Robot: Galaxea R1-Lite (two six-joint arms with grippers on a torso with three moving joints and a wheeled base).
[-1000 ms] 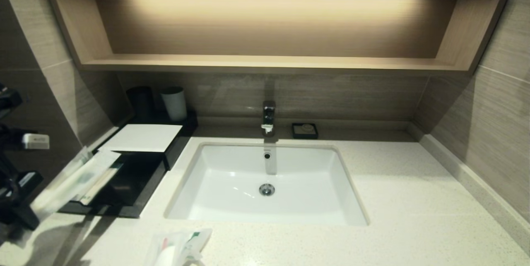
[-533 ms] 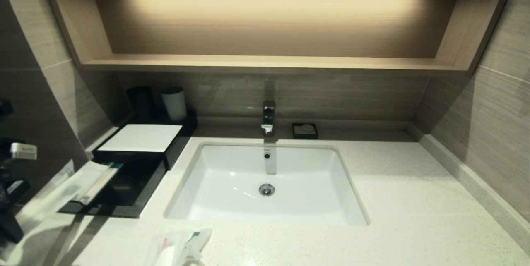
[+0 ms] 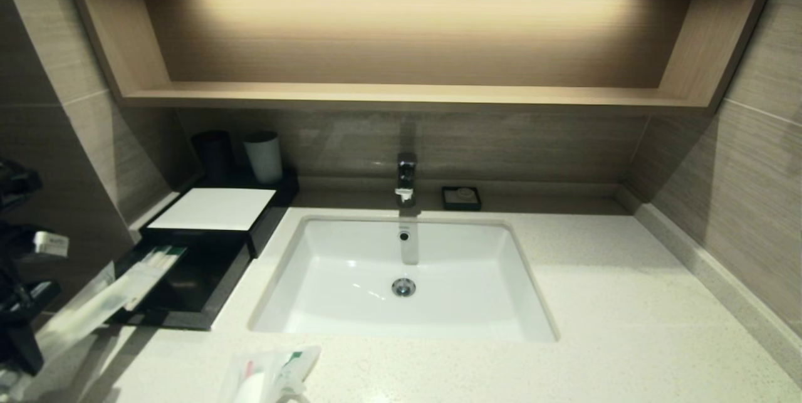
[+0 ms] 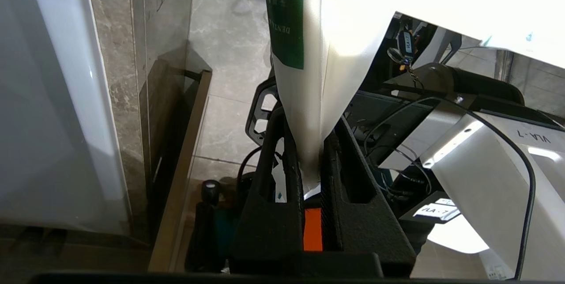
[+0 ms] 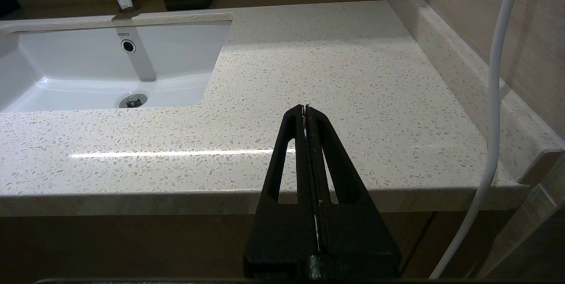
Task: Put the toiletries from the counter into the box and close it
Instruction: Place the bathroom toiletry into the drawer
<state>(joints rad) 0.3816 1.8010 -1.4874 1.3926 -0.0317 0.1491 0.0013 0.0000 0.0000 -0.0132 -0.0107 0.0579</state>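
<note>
The black box (image 3: 213, 210) with a white top panel stands at the counter's (image 3: 595, 303) back left, its front drawer (image 3: 188, 284) pulled out. My left gripper (image 3: 28, 334) is off the counter's left edge, shut on one end of a long whitish packet (image 3: 106, 299) with a green label (image 4: 287, 19). The packet slants up and its far end lies over the drawer's left side. A shorter packet with green-red print (image 3: 269, 375) lies at the counter's front edge. My right gripper (image 5: 305, 108) is shut and empty, in front of the counter's right part.
A white sink (image 3: 404, 277) with a tap (image 3: 406, 177) sits mid-counter. A black cup (image 3: 213, 152) and a white cup (image 3: 263, 155) stand behind the box. A small black soap dish (image 3: 461, 197) is by the back wall. A wooden shelf (image 3: 401, 96) hangs above.
My left gripper has dropped lower with the long packet. The packet's far end has come down from beside the box's white top to the open drawer's left side.
</note>
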